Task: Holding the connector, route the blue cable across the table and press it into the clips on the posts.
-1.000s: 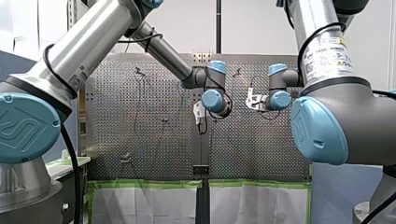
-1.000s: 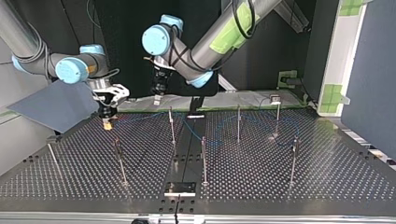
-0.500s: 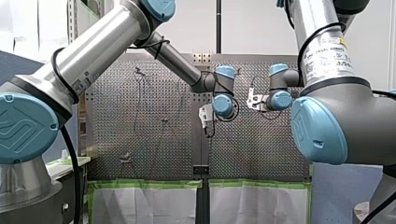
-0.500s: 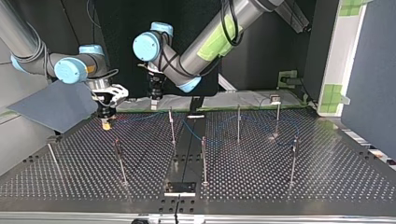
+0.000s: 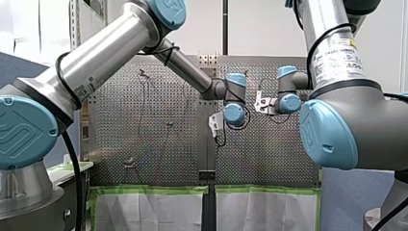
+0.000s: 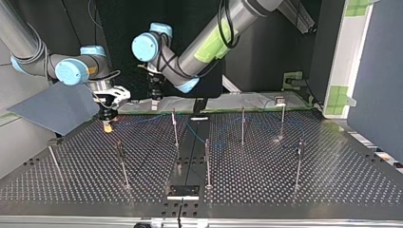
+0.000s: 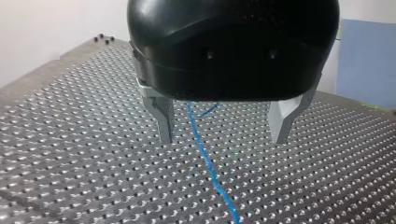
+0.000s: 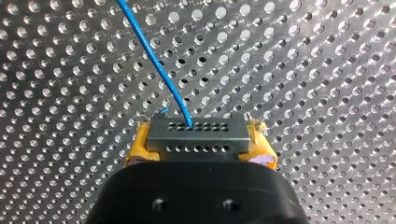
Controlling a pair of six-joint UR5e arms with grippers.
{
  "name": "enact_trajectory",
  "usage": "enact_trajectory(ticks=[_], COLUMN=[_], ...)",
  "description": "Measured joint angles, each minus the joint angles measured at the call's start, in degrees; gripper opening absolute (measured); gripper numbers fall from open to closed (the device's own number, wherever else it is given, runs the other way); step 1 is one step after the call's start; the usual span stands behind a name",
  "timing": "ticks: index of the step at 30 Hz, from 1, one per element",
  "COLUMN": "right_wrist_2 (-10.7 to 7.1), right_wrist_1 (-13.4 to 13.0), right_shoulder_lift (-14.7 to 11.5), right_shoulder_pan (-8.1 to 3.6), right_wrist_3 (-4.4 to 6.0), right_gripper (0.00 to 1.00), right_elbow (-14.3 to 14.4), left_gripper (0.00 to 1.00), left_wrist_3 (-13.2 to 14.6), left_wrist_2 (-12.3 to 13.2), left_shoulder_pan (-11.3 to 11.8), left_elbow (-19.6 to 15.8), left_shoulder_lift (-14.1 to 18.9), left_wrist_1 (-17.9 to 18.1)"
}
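Observation:
In the right wrist view my right gripper is shut on the grey connector, its yellow pads on either side. The blue cable leaves the connector and runs over the perforated plate. In the top view that right gripper hangs low at the table's far left. My left gripper stands open above the plate, and the blue cable lies on the plate between its metal fingers, untouched. In the top view the left gripper hovers just right of the right one. The cable trails rightwards among the posts.
Several thin metal posts stand across the table, one tall pair near the middle and others toward the near side. A grey sheet leans at the top view's far left. A small black plate sits at the near edge.
My left arm has swung toward the top view's left, closing on my right gripper, with its fingers still open. My right arm has held still with the connector.

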Motion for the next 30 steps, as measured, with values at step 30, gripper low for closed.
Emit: enact_trajectory(ticks=[30], right_wrist_2=[-0.01], right_wrist_1=[0.1], right_shoulder_lift=[0.0], right_shoulder_pan=[0.18], right_wrist_3=[-0.39], right_gripper=[0.0], right_elbow=[0.0], left_gripper=[1.0], left_wrist_3=[-3.5], left_wrist_2=[-6.6], left_shoulder_pan=[0.8], left_elbow=[10.3], left_shoulder_lift=[-7.5], left_wrist_1=[5.4])
